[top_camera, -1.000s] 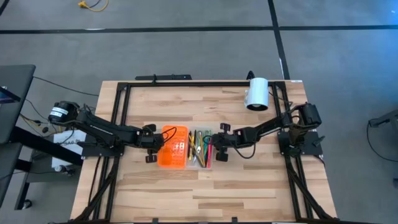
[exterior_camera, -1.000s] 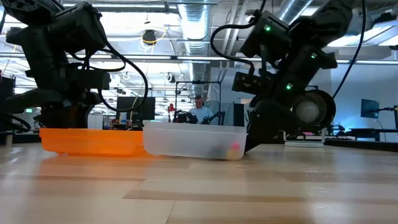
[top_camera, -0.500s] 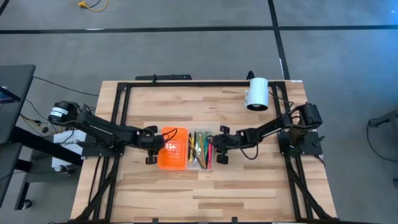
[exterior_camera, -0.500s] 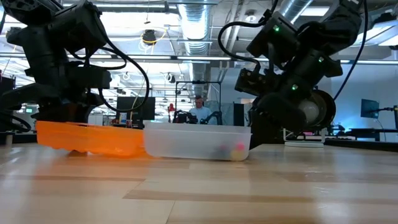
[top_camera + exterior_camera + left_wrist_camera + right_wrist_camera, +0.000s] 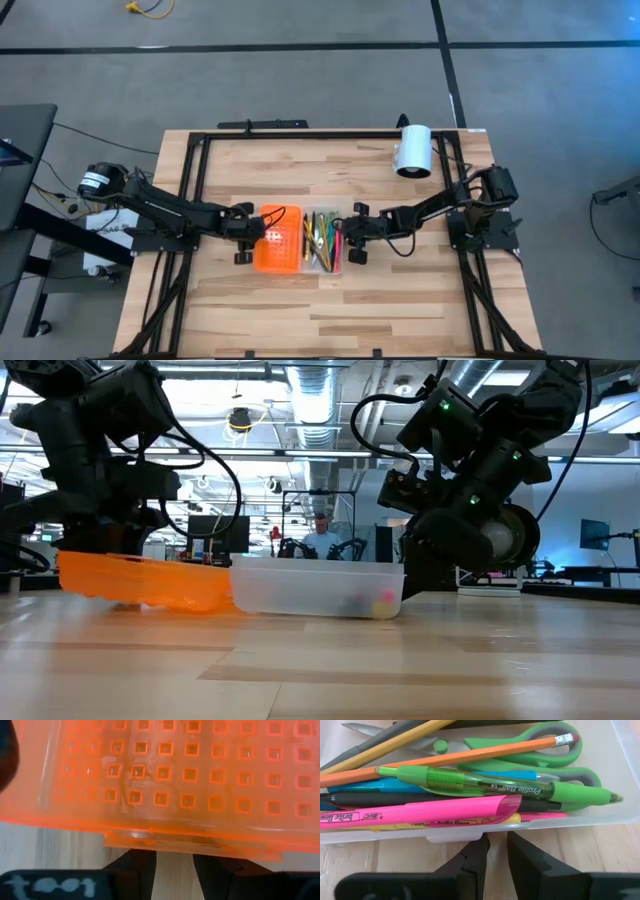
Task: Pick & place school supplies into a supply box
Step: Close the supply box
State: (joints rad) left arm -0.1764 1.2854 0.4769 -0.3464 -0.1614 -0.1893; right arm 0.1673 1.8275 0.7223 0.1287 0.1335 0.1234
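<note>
Near the middle of the high view, the clear plastic pencil-case base (image 5: 322, 241) sits on the pale wooden table (image 5: 330, 300), packed with pens, pencils and the green-handled scissors (image 5: 535, 757). Its ribbed orange translucent lid (image 5: 277, 238) lies hinged open to the left, touching the base.

The left gripper (image 5: 243, 231) is at the lid's outer edge. Its fingers are parted beneath the rim, and I cannot tell whether they actually pinch it. The right gripper (image 5: 353, 232) is against the base's right wall, fingers nearly together, with nothing clearly between them.

To my eye the lid is light, thin and springy. It should flex if grabbed mid-span, so the stiffer rim lip (image 5: 150, 837) looks the safest hold. The smooth base may slide unless it is braced.
</note>
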